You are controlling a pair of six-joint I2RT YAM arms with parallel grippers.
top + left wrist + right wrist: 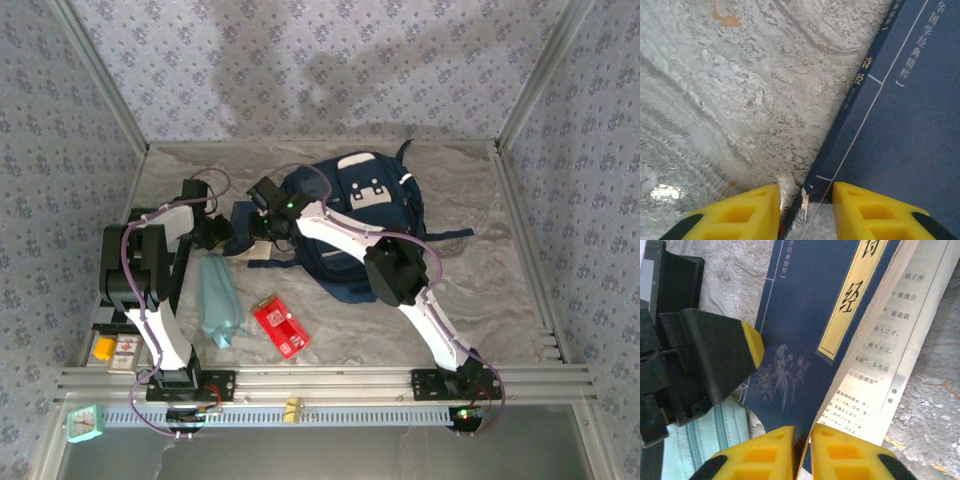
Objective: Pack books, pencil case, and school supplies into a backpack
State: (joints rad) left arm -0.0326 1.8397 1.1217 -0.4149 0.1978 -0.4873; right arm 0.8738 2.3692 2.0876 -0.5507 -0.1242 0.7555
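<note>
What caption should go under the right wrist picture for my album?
Right tool pinching a navy book at its edge, pages fanning open, teal pencil case close by.

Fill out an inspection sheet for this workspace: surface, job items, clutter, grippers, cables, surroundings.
Surface: grey marbled tabletop; no spills seen.
Job's things: backpack lying mid-rear; pencil case and red packet flat on the table in front of it; navy book at the backpack's left, cover lifted off its pages.
Clutter: small orange item and card at the near left edge; teal object below the front rail.
Grippers: left gripper open, book corner between its fingers; right gripper shut on the book's cover.
Cables: purple cables loop along both arms; no snag seen.
Surroundings: patterned walls on three sides; aluminium frame in front.
</note>
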